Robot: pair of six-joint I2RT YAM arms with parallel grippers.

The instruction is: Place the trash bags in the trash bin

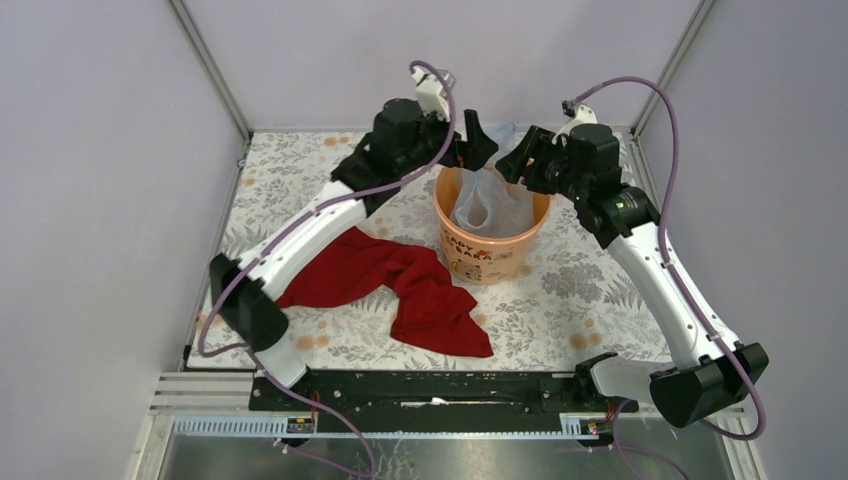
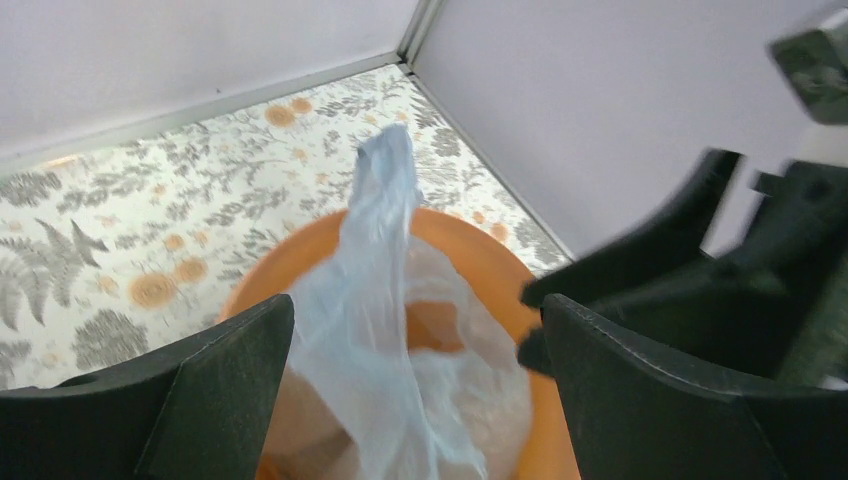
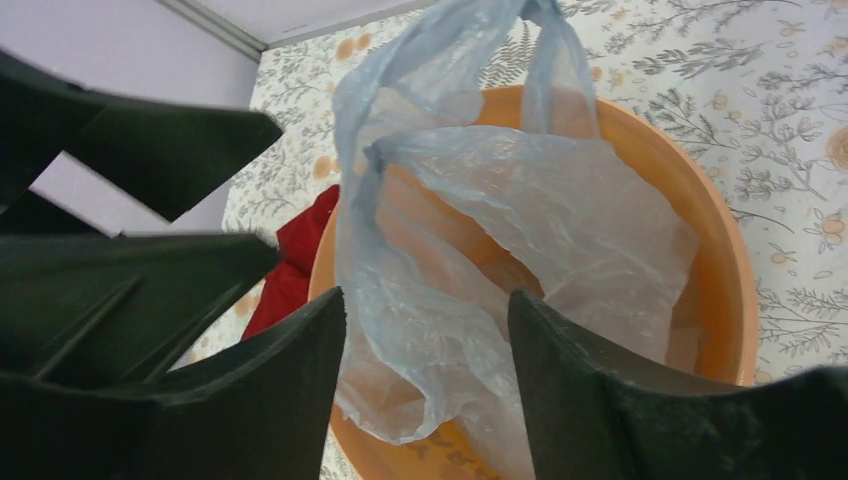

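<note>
Left gripper point(image 1: 476, 141) and right gripper point(image 1: 519, 160) both gape wide, holding nothing, so one should gently poke the trash bag point(image 1: 490, 205), tall at twelve o'clock, down into the orange bucket point(image 1: 490, 262).

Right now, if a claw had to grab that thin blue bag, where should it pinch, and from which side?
Probably the narrow strip of the blue bag that stands up above the orange bucket. Come down from above: the film is bunched there and clear of the rim, while the rest sags loosely inside.
</note>
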